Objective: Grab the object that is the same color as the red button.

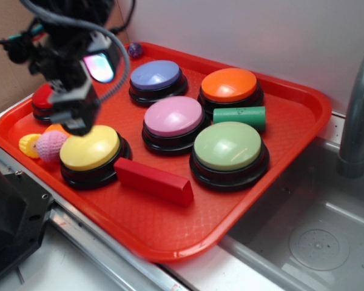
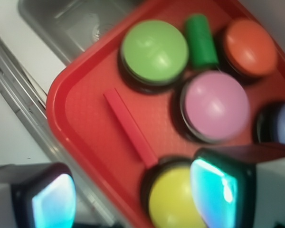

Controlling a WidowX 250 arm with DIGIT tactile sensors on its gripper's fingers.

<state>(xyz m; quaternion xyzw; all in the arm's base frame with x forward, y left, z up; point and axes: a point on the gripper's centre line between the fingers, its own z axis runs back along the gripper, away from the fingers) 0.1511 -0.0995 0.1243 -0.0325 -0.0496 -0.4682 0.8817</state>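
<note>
target: red block (image 1: 153,180) lying beside the yellow button (image 1: 90,148)
gripper (image 1: 79,118): jaws spread, empty, above the yellow button
advice: descend across its narrow width, avoiding the dome

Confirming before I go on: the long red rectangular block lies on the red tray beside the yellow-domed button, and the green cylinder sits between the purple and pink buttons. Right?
One error. The green cylinder sits between the orange-domed button and the light green-domed button, as the exterior view shows. The long red rectangular block does lie on the red tray beside the yellow-domed button.
</note>
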